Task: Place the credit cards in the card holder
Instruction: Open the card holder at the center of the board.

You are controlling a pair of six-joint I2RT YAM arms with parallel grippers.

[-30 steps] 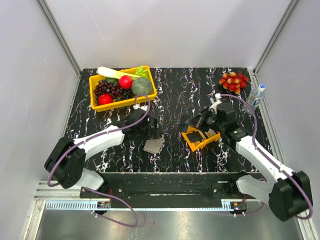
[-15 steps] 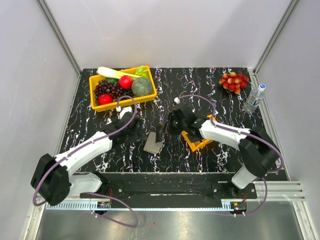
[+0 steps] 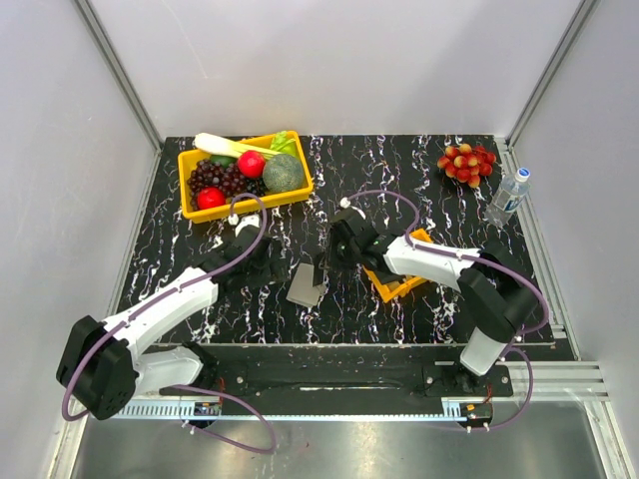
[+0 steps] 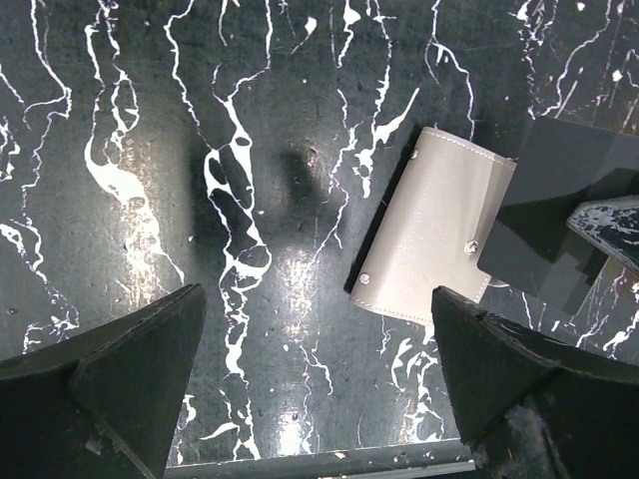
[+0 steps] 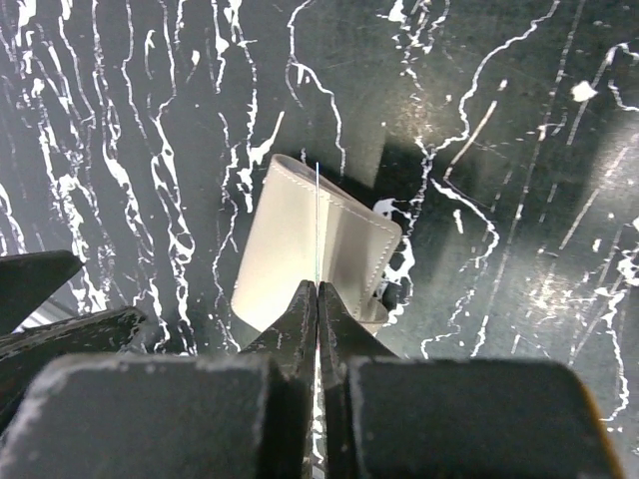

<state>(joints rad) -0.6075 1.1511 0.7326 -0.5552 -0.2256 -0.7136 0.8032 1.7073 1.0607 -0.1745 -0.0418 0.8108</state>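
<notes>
One credit card, edge-on, points at card holder, clenched by right end effector; left end effector released.

The left arm and the right arm share one build: smooth white shells on the long links and bulky, rounded black housings at the joints. A thin purple cable loops loosely along the left arm, and a second purple cable runs along the right. Both bases sit on a black mounting plate. Seen from the wrists, the left fingers are matte black wedges with faceted, sharp-edged faces. The right fingers are black too, tapering to thin tips from a blocky, grainy-surfaced black body.
</notes>
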